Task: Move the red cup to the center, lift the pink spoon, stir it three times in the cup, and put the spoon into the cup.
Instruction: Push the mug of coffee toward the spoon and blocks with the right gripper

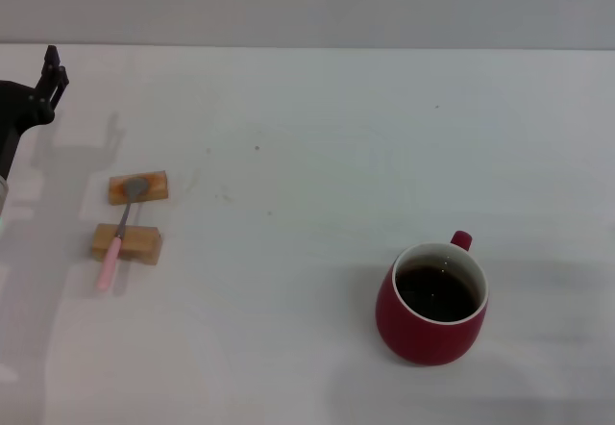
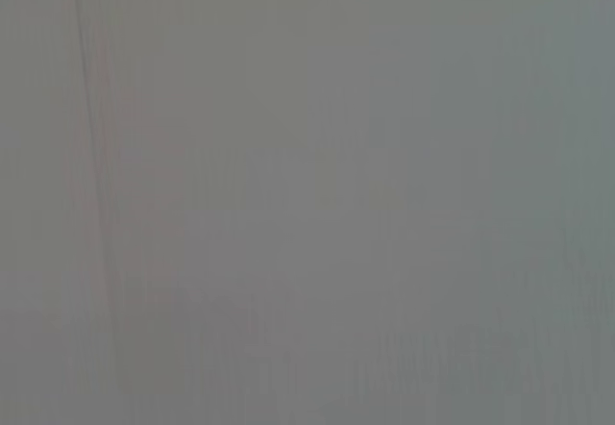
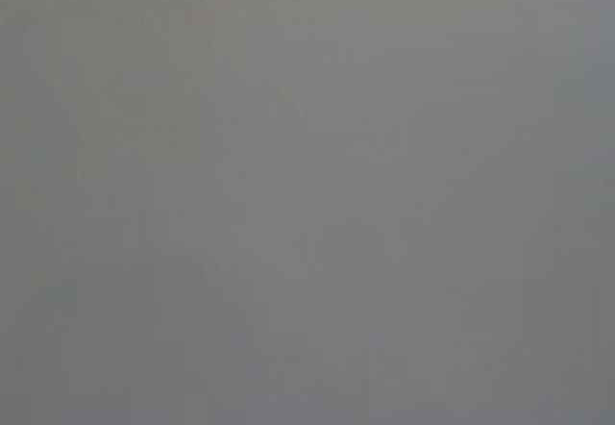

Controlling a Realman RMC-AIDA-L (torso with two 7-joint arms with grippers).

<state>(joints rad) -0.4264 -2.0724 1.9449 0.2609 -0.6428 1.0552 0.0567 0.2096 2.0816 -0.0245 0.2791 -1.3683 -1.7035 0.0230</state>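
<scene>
The red cup (image 1: 432, 300) stands upright on the white table at the front right, its small handle pointing away from me and its inside dark. The pink spoon (image 1: 120, 233) lies at the left across two tan wooden blocks (image 1: 127, 242), grey bowl on the far block, pink handle hanging over the near one. My left gripper (image 1: 53, 77) is at the far left edge of the head view, well behind the spoon and apart from it. The right gripper is out of view. Both wrist views show only flat grey.
The far wooden block (image 1: 139, 187) sits just behind the near one. The white table (image 1: 307, 156) runs back to a grey wall, with bare surface between the spoon and the cup.
</scene>
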